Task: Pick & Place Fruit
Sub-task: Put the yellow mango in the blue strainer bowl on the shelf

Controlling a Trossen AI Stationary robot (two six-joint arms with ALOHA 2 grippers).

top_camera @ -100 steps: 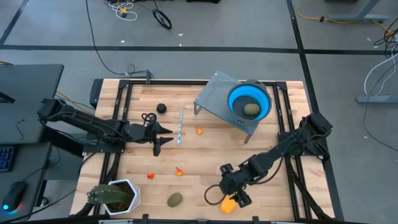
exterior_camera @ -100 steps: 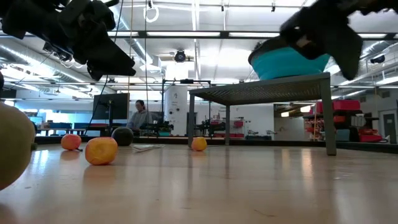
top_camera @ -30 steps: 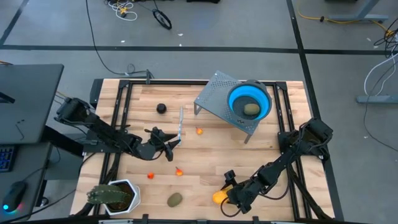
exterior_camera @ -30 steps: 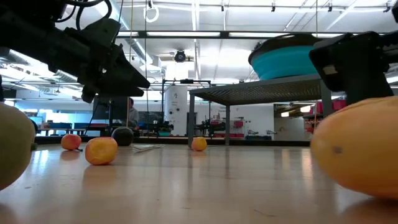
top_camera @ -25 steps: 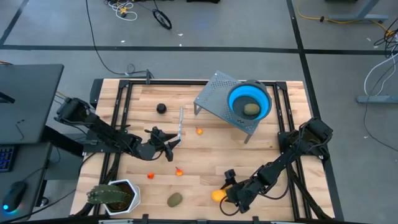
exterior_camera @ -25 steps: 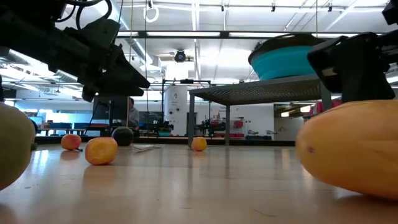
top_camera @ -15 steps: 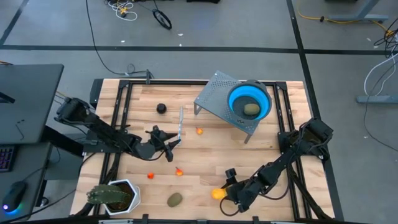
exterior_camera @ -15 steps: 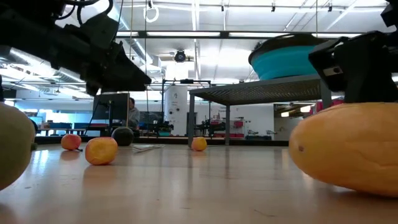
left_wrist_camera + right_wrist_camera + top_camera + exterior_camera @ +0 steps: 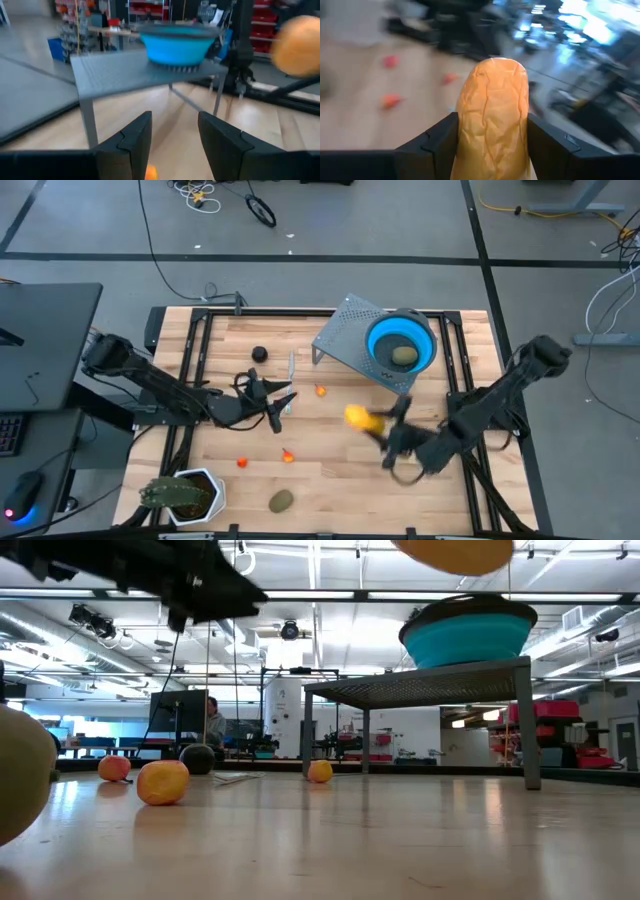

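Observation:
My right gripper (image 9: 372, 422) is shut on the stubby yellow fruit (image 9: 357, 416) and holds it in the air over the middle of the table, near the grey stand (image 9: 345, 338). The yellow fruit (image 9: 455, 552) shows at the top of the low view. My left gripper (image 9: 277, 404) hovers open left of centre, next to the pale-blue stick (image 9: 289, 376). A blue bowl (image 9: 400, 342) on the stand holds one olive oval (image 9: 403, 356). Another olive oval (image 9: 281, 500), the dark round fruit (image 9: 259, 353) and orange bits (image 9: 321, 390) (image 9: 287, 455) (image 9: 241, 463) lie on the table. My right gripper pinches the yellow fruit (image 9: 492, 120) between its two fingers (image 9: 437, 145), one on each long side. The fruit's rounded end (image 9: 495, 70) sticks out past the fingertips. The fingers come from the table's right side. The fruit is lifted clear of the table.
A green spiky plant in a white pot (image 9: 185, 495) stands at the near left corner. The grey perforated stand (image 9: 130, 70) with the blue bowl (image 9: 177, 42) rises ahead of my left gripper (image 9: 175, 135). Bare wood lies between the stand and the near edge.
My right gripper has lifted the yellow fruit off the table near the near edge and carried it up and toward the far edge, close to the stand. My left gripper has risen a little and shifted slightly toward the far edge.

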